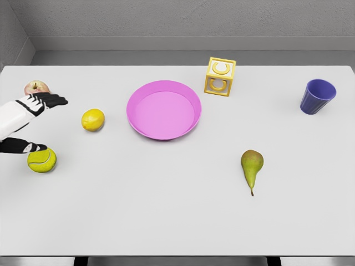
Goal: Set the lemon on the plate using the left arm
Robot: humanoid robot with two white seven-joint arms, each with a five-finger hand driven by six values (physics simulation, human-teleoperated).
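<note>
At the far left of the white counter (166,221), the robot's left hand (39,103) reached in from the edge, its dark fingers (54,100) stretched out and apart, gripping nothing. An apple (36,87) sat just behind the hand, and a tennis ball (42,160) lay below it, close to the thumb. The lemon (93,119) rested on the counter just right of the fingertips, untouched, near the pink plate (163,109) but outside it. Further right stood a yellow letter block (219,77), a pear (252,168) lying nearer the front edge, and a purple cup (318,96) at the far right
</note>
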